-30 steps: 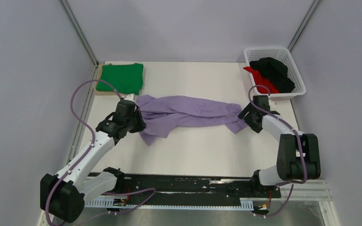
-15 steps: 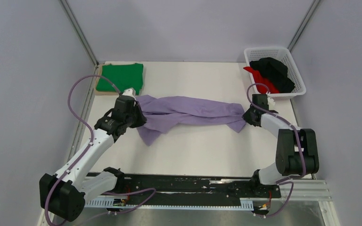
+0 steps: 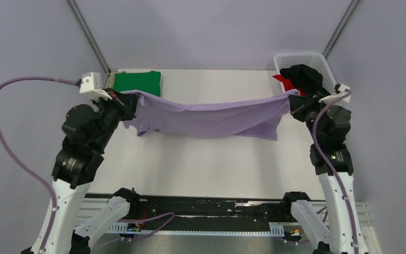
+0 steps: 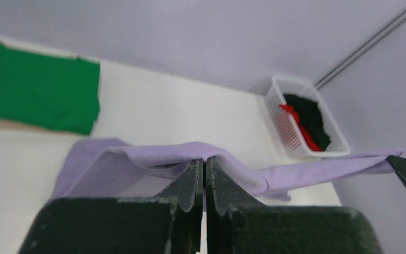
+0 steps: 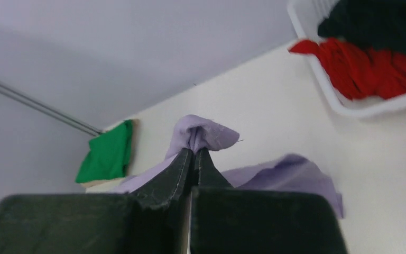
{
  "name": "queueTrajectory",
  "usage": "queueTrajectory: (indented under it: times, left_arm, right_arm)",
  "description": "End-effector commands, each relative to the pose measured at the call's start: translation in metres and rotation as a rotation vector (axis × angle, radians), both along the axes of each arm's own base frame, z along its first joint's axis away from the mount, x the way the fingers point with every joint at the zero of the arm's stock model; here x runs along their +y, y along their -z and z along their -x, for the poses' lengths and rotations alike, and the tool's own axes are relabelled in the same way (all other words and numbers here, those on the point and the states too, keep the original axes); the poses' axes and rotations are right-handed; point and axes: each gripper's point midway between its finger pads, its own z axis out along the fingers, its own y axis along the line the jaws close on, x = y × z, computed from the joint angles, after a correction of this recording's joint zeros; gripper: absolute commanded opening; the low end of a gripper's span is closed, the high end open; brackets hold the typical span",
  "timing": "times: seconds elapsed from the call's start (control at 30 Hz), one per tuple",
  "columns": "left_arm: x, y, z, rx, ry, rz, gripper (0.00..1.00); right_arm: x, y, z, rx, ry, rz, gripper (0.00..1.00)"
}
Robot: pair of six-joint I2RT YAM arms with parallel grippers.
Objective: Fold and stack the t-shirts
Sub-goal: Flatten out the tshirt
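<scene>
The fingers (image 4: 189, 182) of our left gripper (image 3: 131, 100) are pressed together on a fold of the lilac t-shirt (image 3: 211, 119); the fingers (image 5: 175, 172) of our right gripper (image 3: 293, 100) pinch a bunched end of the same shirt. Seen from above, the shirt hangs between the two grippers like a hammock, lifted off the table (image 3: 201, 164); one end is at 10 o'clock, the other at 2 o'clock, and the middle sags.

We judge the cloth light, soft and limp; it has no stiffness to hold a shape, and it could slide out of a shallow pinch. The best holds look like hems or shoulder seams, well apart, so that the panel spreads flat instead of roping.

A green t-shirt (image 3: 136, 83) lies folded at 11 o'clock on a tan board (image 4: 5, 123). At 1 o'clock a white lattice basket (image 3: 301, 55) holds a black t-shirt (image 3: 309, 79) and a red t-shirt (image 3: 283, 80), both crumpled.

The table is a pale cream, matte and flat. Plain lilac-grey walls (image 3: 211, 32) close it in on three sides, with thin metal posts (image 3: 87, 37) in the far corners.
</scene>
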Motion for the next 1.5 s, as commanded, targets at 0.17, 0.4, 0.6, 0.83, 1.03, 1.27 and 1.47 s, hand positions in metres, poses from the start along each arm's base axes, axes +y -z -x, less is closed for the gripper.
queueTrajectory:
  times: [0.17, 0.4, 0.6, 0.83, 1.03, 1.27, 1.47]
  left_arm:
    - [0.032, -0.194, 0.104, -0.545, 0.05, 0.023, 0.0]
    - [0.037, -0.258, 0.16, -0.741, 0.121, -0.009, 0.0]
    - [0.039, -0.282, 0.158, -0.776, 0.105, -0.043, 0.0]
    - [0.038, -0.253, 0.069, -0.63, -0.047, -0.105, 0.02]
    - [0.046, -0.15, -0.054, -0.327, -0.293, -0.253, 0.08]
    - [0.019, 0.045, -0.192, 0.062, -0.245, -0.362, 0.15]
    - [-0.022, 0.17, -0.298, 0.336, -0.024, -0.315, 0.79]
  right_arm:
    - [0.024, -0.205, 0.128, -0.587, -0.154, 0.099, 0.0]
    - [0.032, -0.264, 0.192, -0.757, -0.198, 0.164, 0.0]
    - [0.029, -0.284, 0.204, -0.802, -0.18, 0.185, 0.0]
    - [0.014, -0.254, 0.14, -0.648, -0.099, 0.162, 0.0]
    - [-0.013, -0.148, 0.024, -0.296, 0.039, 0.153, 0.0]
    - [-0.035, 0.03, -0.091, 0.072, 0.135, 0.188, 0.02]
    - [-0.033, 0.103, -0.164, 0.202, 0.093, 0.238, 0.62]
